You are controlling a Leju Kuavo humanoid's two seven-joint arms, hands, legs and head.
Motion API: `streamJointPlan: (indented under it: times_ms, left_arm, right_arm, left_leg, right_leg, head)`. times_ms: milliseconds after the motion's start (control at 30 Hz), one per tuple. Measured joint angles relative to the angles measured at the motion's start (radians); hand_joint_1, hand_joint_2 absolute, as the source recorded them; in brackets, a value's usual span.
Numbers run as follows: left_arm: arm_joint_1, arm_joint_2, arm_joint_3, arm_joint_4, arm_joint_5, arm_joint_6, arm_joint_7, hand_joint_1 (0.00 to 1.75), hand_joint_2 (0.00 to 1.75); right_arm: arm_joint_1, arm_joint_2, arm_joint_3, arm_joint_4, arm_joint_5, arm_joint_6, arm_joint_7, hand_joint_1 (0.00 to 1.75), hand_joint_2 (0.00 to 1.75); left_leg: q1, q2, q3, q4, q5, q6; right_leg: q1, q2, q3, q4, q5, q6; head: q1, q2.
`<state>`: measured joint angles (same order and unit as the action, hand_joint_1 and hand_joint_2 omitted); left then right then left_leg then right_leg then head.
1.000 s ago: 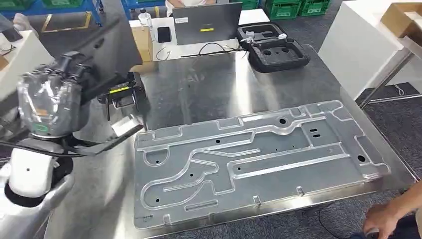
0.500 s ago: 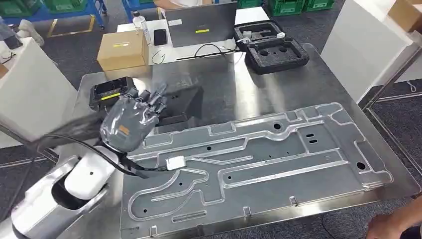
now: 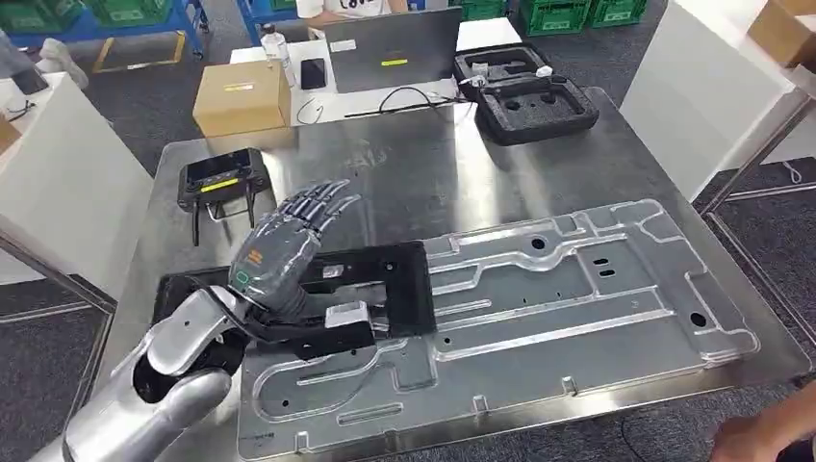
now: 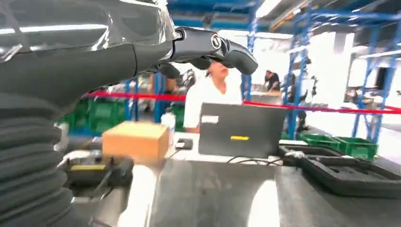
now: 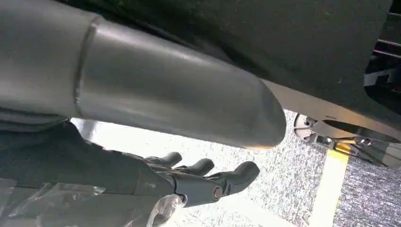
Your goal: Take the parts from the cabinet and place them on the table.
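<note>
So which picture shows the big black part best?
The head view: the black part lies flat across the big metal plate, beside the left hand. The left wrist view looks across the table past it, and the right wrist view faces the floor.

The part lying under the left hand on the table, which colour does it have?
The part is black, lying partly on the large silver metal panel; the head view shows it best.

Head camera looks down on the steel table [image 3: 539, 164]; left wrist skims it toward the laptop [image 4: 241, 130].
</note>
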<state>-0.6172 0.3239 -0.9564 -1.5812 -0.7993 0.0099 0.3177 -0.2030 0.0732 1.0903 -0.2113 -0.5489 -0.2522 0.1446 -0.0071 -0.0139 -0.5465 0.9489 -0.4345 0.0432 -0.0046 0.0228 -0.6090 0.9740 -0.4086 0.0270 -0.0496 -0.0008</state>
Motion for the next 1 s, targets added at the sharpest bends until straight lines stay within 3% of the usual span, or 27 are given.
streamJointPlan:
  times_ms: [133, 300, 467, 633, 700, 767, 800, 833, 933, 967, 1000]
  left_arm:
    - [0.001, 0.006, 0.026, 0.000, 0.044, 0.030, 0.060, 0.00, 0.00]
    - [0.002, 0.024, 0.056, 0.000, 0.067, 0.045, 0.081, 0.00, 0.00]
    - [0.029, 0.056, 0.110, -0.005, 0.108, 0.150, 0.115, 0.00, 0.00]
    - [0.067, 0.098, 0.167, -0.030, 0.116, 0.202, 0.131, 0.00, 0.00]
    - [0.079, 0.111, 0.186, -0.040, 0.116, 0.214, 0.133, 0.00, 0.00]
    - [0.091, 0.122, 0.204, -0.051, 0.115, 0.223, 0.133, 0.00, 0.00]
    - [0.098, 0.125, 0.212, -0.056, 0.114, 0.231, 0.134, 0.00, 0.00]
    - [0.104, 0.126, 0.219, -0.060, 0.113, 0.239, 0.135, 0.00, 0.00]
    - [0.134, 0.135, 0.236, -0.066, 0.113, 0.262, 0.139, 0.00, 0.00]
    - [0.150, 0.139, 0.244, -0.068, 0.116, 0.279, 0.145, 0.00, 0.00]
    - [0.170, 0.144, 0.254, -0.071, 0.121, 0.300, 0.152, 0.00, 0.00]
  right_arm:
    - [0.001, 0.000, 0.000, 0.000, -0.001, -0.002, -0.002, 0.00, 0.00]
    - [0.002, 0.000, 0.000, 0.000, -0.001, -0.002, -0.003, 0.00, 0.00]
    - [0.005, -0.001, 0.000, 0.000, -0.001, -0.003, -0.005, 0.00, 0.00]
    - [0.009, -0.003, 0.000, 0.000, 0.003, -0.003, 0.001, 0.00, 0.00]
    - [0.009, -0.004, 0.000, 0.000, 0.003, -0.003, 0.002, 0.00, 0.00]
    - [0.009, -0.006, 0.000, 0.000, 0.003, -0.003, 0.002, 0.00, 0.00]
    - [0.009, -0.012, 0.000, 0.001, 0.003, -0.004, 0.001, 0.00, 0.00]
    - [0.010, -0.013, 0.000, 0.001, 0.003, -0.006, -0.002, 0.00, 0.00]
    - [0.009, -0.018, 0.000, 0.001, 0.005, -0.006, -0.009, 0.00, 0.00]
    - [0.007, -0.021, 0.000, 0.001, 0.008, -0.006, -0.011, 0.00, 0.00]
    - [0.005, -0.023, 0.000, 0.001, 0.015, -0.011, -0.014, 0.00, 0.00]
  left_leg:
    - [-0.001, -0.001, 0.001, 0.001, 0.000, 0.000]
    - [-0.001, -0.001, 0.001, 0.001, 0.000, 0.000]
    - [-0.002, -0.001, 0.001, 0.004, -0.001, 0.002]
    - [-0.002, -0.001, -0.001, 0.009, -0.004, 0.006]
    - [-0.004, -0.001, -0.001, 0.011, -0.005, 0.009]
    - [-0.004, -0.001, 0.003, 0.003, 0.006, 0.016]
    - [0.014, 0.003, 0.016, -0.021, 0.020, 0.015]
    - [0.014, 0.003, 0.020, -0.032, 0.027, 0.014]
    - [0.019, 0.009, 0.019, -0.033, 0.030, 0.017]
    - [0.022, 0.010, 0.018, -0.033, 0.030, 0.016]
    - [0.026, 0.011, 0.018, -0.032, 0.031, 0.014]
  right_leg:
    - [-0.001, -0.001, 0.001, 0.000, 0.000, 0.000]
    - [-0.001, -0.002, 0.002, 0.000, 0.000, 0.000]
    - [-0.003, -0.002, 0.002, -0.001, 0.001, 0.001]
    - [-0.004, -0.002, 0.003, -0.001, 0.000, 0.002]
    - [-0.005, -0.002, 0.004, -0.001, 0.001, 0.004]
    - [-0.003, -0.002, 0.010, -0.011, 0.011, 0.014]
    - [0.003, -0.002, 0.012, -0.014, 0.004, 0.017]
    - [0.003, -0.007, 0.009, 0.006, -0.020, 0.024]
    - [-0.005, -0.009, -0.072, 0.226, -0.148, 0.044]
    - [-0.007, -0.009, -0.086, 0.282, -0.166, 0.050]
    - [-0.010, -0.010, -0.076, 0.286, -0.157, 0.056]
  head:
    - [0.000, 0.000]
    - [0.000, 0.000]
    - [0.000, 0.000]
    - [0.000, 0.000]
    - [0.000, 0.000]
    - [0.000, 0.000]
    - [0.000, 0.000]
    - [0.003, 0.000]
    - [0.004, 0.000]
    - [0.004, 0.000]
    - [0.005, 0.000]
